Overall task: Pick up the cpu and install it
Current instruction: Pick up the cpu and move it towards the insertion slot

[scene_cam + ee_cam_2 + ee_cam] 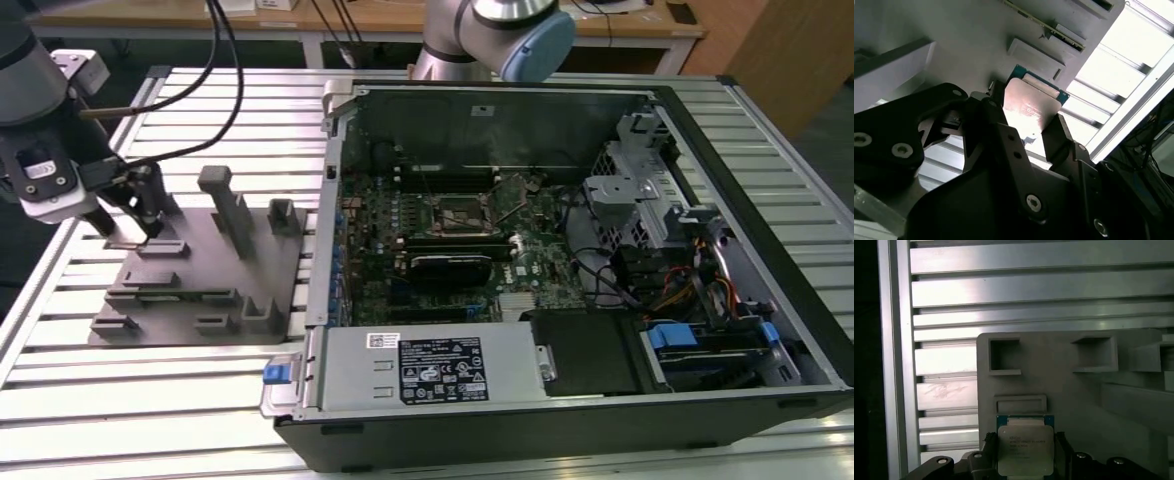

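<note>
Pick-up step: gripper (127, 238) down at the grey fixture (200, 300), exterior view's left.
In both wrist views the fingers (1054, 132) look pinched on opp. edges of the cpu (1025, 447), which seems to be held clear of the fixture. Install not begun; socket (465, 212) inside the pc case (747, 330) is well apart. Next move prob. needs a straight, level carry w/o slip.

From my end the cpu (1025, 450) is a small square chip, silvery lid up, with a thin green rim, sitting level. It's pinched on two opposite edges by the gripper (1029, 114), right over the grey fixture plate (1079, 390).
</note>
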`<state>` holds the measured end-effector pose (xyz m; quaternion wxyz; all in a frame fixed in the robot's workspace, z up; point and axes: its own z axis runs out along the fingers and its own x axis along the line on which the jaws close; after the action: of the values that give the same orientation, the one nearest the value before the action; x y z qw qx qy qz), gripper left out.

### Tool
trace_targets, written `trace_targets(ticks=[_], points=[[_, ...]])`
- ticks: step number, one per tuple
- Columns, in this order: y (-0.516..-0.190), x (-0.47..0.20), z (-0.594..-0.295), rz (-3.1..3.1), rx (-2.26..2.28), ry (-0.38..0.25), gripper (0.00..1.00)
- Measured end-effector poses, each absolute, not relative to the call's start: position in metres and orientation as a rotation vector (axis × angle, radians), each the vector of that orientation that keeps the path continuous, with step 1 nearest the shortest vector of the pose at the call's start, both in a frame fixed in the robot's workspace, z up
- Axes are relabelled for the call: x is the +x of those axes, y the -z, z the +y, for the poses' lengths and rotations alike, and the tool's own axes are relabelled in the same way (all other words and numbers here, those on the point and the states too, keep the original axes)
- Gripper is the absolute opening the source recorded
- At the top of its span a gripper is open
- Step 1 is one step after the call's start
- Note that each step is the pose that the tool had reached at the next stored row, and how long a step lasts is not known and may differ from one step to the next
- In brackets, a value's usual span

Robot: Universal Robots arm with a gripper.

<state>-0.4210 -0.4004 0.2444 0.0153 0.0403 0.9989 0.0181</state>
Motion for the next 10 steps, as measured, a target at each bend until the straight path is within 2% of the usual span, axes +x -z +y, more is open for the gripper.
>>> trace_targets(ticks=[10], points=[[-0.266, -0.421, -0.4, 3.108, 0.125, -0.057, 0.54]])
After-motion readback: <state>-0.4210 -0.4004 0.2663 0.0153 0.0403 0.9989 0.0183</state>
